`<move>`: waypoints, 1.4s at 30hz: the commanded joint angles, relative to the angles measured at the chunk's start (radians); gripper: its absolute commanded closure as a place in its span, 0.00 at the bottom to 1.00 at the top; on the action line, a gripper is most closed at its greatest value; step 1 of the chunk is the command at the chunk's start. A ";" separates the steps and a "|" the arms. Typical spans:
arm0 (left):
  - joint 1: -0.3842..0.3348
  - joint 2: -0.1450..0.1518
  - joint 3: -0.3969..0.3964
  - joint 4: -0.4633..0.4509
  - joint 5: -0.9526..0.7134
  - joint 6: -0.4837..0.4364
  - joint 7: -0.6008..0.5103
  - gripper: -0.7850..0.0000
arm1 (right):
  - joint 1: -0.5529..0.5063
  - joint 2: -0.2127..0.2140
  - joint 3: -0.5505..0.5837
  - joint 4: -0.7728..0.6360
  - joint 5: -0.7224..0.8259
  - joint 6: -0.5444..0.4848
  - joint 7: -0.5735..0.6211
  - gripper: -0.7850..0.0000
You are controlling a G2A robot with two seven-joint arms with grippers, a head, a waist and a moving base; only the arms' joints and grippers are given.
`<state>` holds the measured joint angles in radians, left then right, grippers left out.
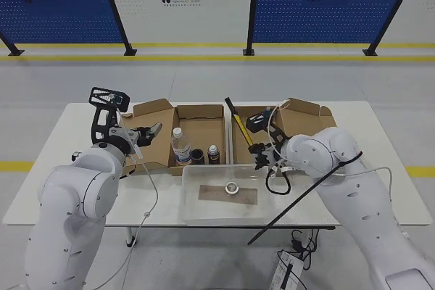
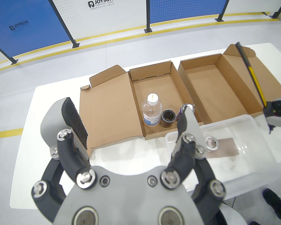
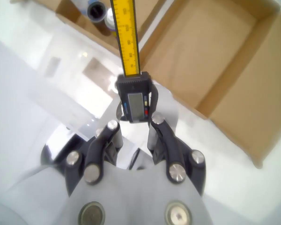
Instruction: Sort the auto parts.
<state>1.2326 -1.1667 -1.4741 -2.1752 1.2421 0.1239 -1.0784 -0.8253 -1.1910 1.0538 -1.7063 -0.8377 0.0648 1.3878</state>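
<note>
Right gripper (image 3: 136,108) has its fingers pinched on the caliper (image 3: 127,36) at the black display end. The yellow scale sticks out away from the wrist, up in the air over the left side of the right box (image 2: 208,83), by the gap between the two boxes. Left gripper (image 2: 128,118) is spread wide with nothing in it, hovering over the opened flap of the left box (image 2: 152,85). In that box I can see a bottle (image 2: 151,111), a black sleeve (image 2: 167,118) and a small can (image 1: 213,153) lined up along the near wall. The clear tray (image 1: 203,212) sits on the table (image 1: 377,145) just in front of the boxes, with a metal ring (image 2: 212,143) at the edge of a brown sheet (image 2: 224,147) inside.
</note>
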 commanded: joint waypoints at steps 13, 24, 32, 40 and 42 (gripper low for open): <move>0.000 0.000 0.000 0.000 0.000 0.000 0.000 0.00 | 0.108 -0.019 -0.035 0.283 -0.046 0.063 -0.070 1.00; 0.000 0.000 0.000 0.000 0.000 0.000 0.000 0.00 | 0.176 -0.058 -0.122 0.535 -0.031 0.052 -0.199 1.00; 0.000 0.000 0.000 0.000 0.000 0.000 0.000 0.00 | 0.203 -0.092 -0.182 0.663 -0.011 0.065 -0.265 1.00; 0.000 0.000 0.000 0.000 0.000 0.000 0.000 0.00 | 0.223 -0.117 -0.199 0.766 0.041 0.046 -0.320 1.00; 0.000 0.000 0.000 0.000 0.000 0.000 0.000 0.00 | 0.229 -0.121 -0.201 0.783 0.046 0.049 -0.324 1.00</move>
<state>1.2326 -1.1667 -1.4741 -2.1752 1.2421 0.1239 -1.0784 -0.5988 -1.3102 0.8535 -0.9309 -0.7932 0.1117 1.0648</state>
